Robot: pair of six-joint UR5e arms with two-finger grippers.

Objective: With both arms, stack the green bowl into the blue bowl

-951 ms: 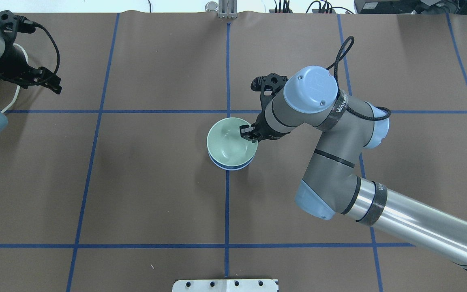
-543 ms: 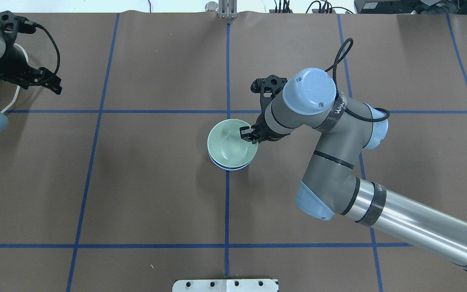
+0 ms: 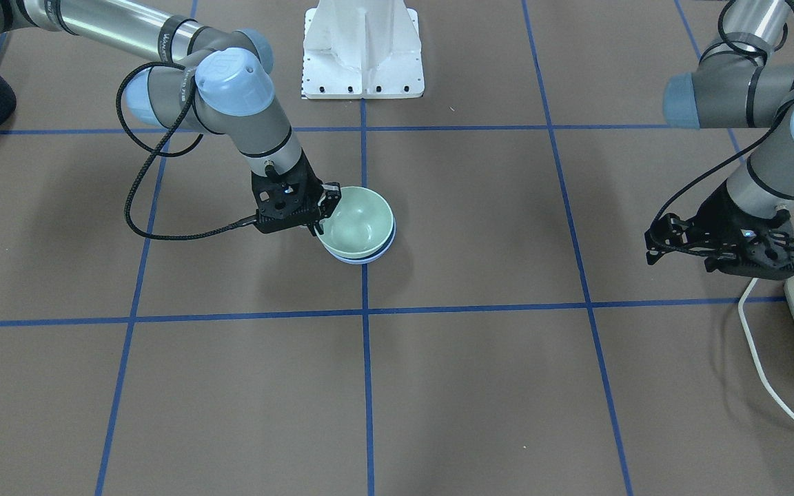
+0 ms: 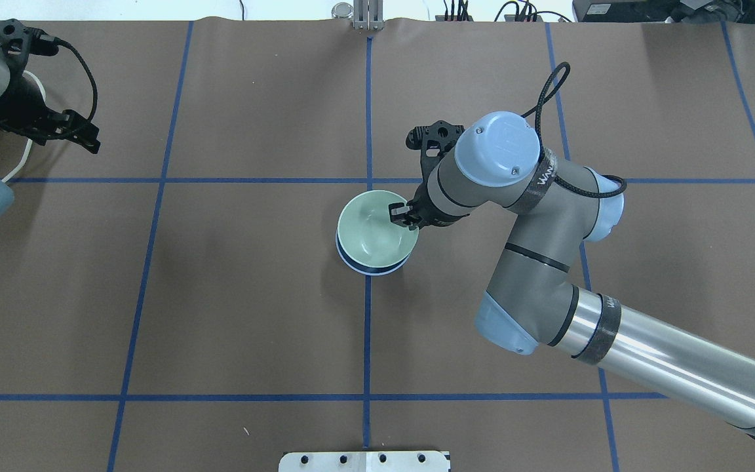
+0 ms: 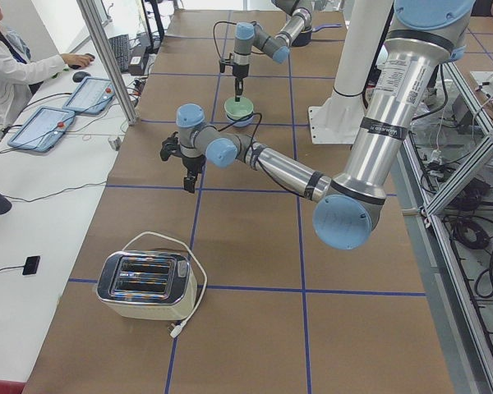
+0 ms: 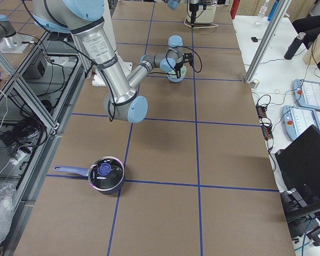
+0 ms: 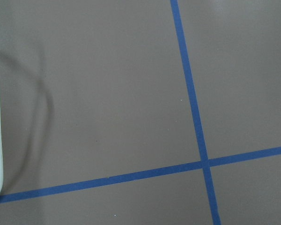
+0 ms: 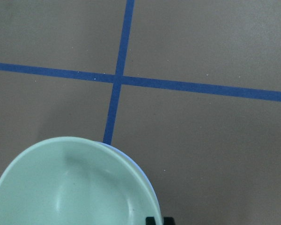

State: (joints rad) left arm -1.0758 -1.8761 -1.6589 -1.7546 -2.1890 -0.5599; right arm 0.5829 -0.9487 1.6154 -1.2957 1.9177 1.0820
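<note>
The pale mint green bowl (image 4: 374, 229) sits nested in the pale blue bowl (image 4: 367, 270) at the table's middle, on the blue centre line. Only a blue sliver shows under the green rim in the front-facing view (image 3: 359, 260). My right gripper (image 4: 402, 216) is shut on the green bowl's rim on its right side. Its fingertips (image 8: 152, 220) show at the bottom edge of the right wrist view, over the green bowl (image 8: 70, 187). My left gripper (image 4: 86, 139) hangs open and empty over the far left of the table, well away from the bowls.
A toaster (image 5: 144, 283) with a white cable (image 3: 759, 344) stands at the table's left end, near my left gripper. A dark pot (image 6: 105, 175) sits at the right end. The white pedestal (image 3: 362, 48) stands on the robot's side of the bowls.
My right gripper and the green bowl have shifted very slightly to the right, and the blue band below the green rim looks darker. The left arm has barely moved.
</note>
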